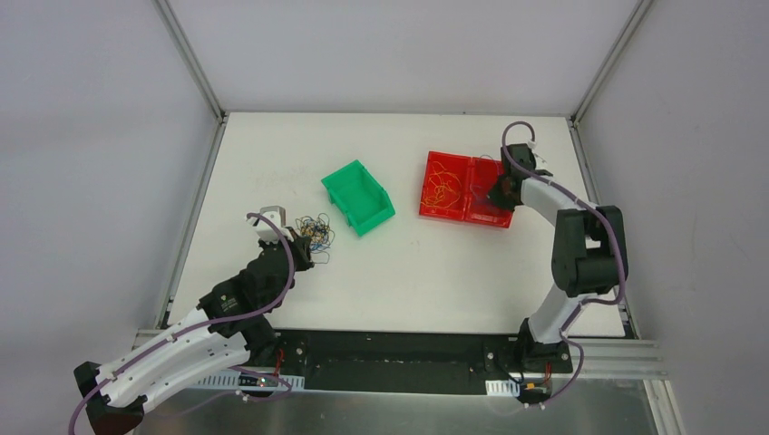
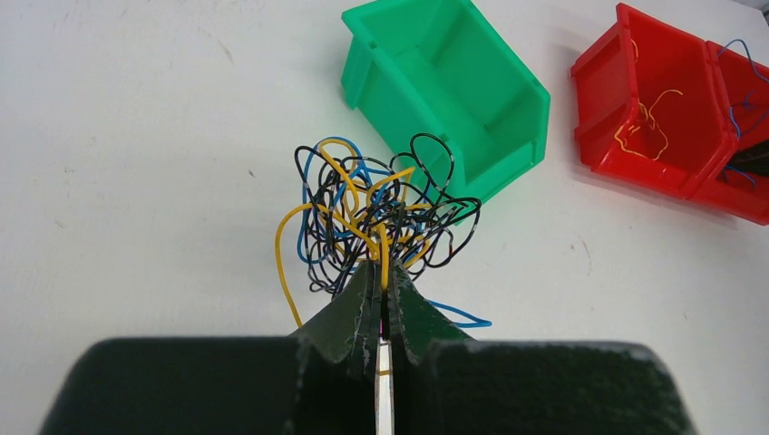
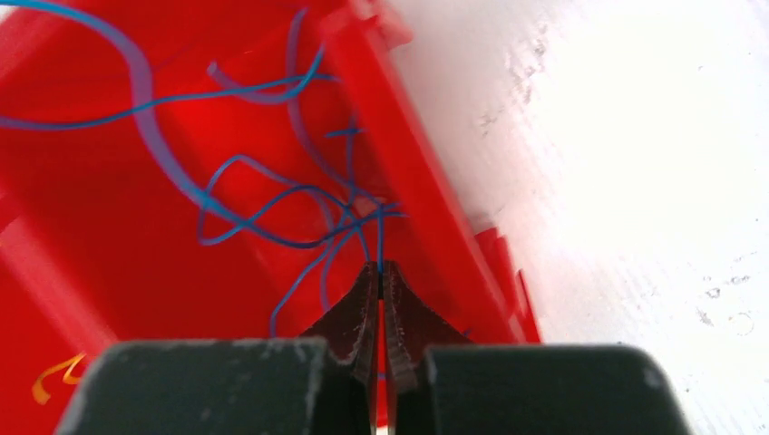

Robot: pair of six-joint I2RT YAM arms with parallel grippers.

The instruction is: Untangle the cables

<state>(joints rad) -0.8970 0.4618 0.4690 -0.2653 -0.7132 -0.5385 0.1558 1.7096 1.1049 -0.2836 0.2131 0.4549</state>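
A knotted ball of thin yellow, blue and black cables [image 2: 376, 213] hangs from my left gripper above the white table, just left of the green bin; it also shows in the top view [image 1: 315, 230]. My left gripper [image 2: 384, 270] is shut on a yellow cable at the near side of the ball. My right gripper [image 3: 380, 268] is shut on a blue cable [image 3: 272, 222] inside the right compartment of the red bin [image 1: 490, 210]. Loose yellow strands [image 1: 444, 186] lie in the red bin's left compartment.
An empty green bin [image 1: 358, 197] stands tilted between the ball and the red bin [image 2: 676, 163]. The table is walled by white panels with metal posts at the back corners.
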